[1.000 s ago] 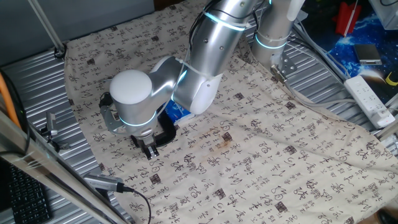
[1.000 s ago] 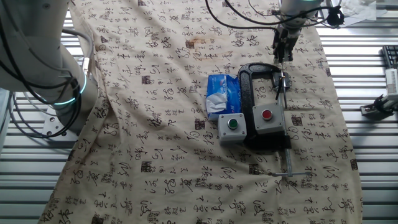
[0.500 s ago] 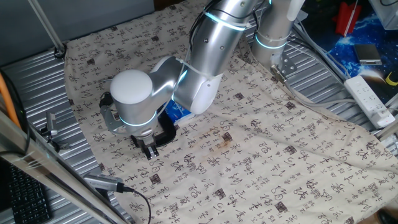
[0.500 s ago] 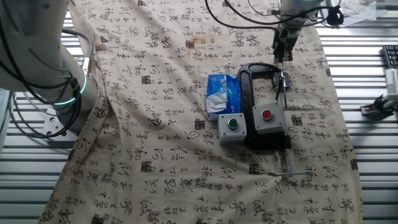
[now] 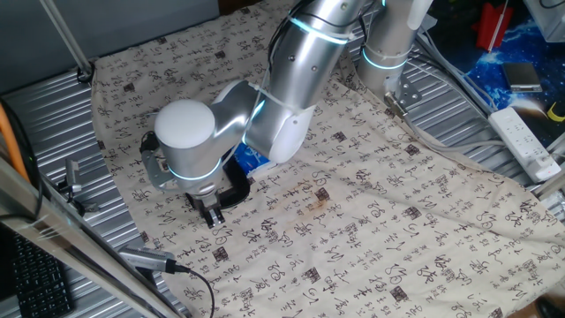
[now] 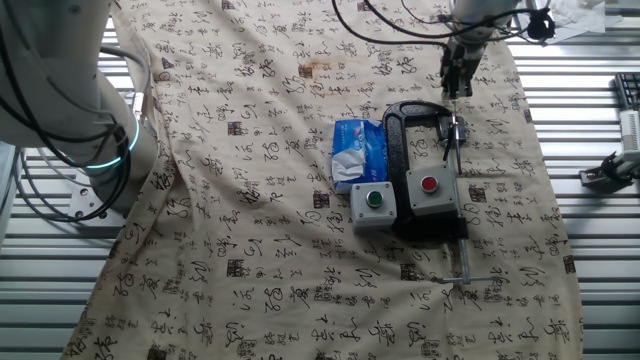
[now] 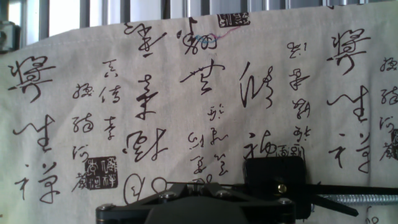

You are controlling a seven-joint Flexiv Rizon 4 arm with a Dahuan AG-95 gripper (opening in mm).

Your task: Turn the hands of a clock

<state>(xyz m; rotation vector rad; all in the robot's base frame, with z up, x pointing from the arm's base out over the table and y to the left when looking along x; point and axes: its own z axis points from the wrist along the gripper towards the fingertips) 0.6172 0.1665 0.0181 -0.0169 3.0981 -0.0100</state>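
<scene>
The clock (image 7: 274,180) is a small black square body with a brass centre. Thin black hands (image 7: 339,186) stretch sideways from it, low in the hand view. It sits in the jaw of the black C-clamp (image 6: 396,150), whose silver screw (image 7: 373,199) shows at the lower right. My gripper (image 7: 193,185) is at the bottom edge of the hand view, left of the clock body, with its fingers together and nothing between them. In the other fixed view my gripper (image 6: 456,88) hangs just past the clamp's far end. In one fixed view my gripper (image 5: 212,216) points down at the cloth.
A grey box with a red button (image 6: 430,190) lies inside the clamp, and one with a green button (image 6: 372,203) is beside it. A blue tissue box (image 6: 358,152) lies left of the clamp. A printed cloth (image 6: 250,200) covers the table. The clamp's long screw (image 6: 462,250) runs toward the near edge.
</scene>
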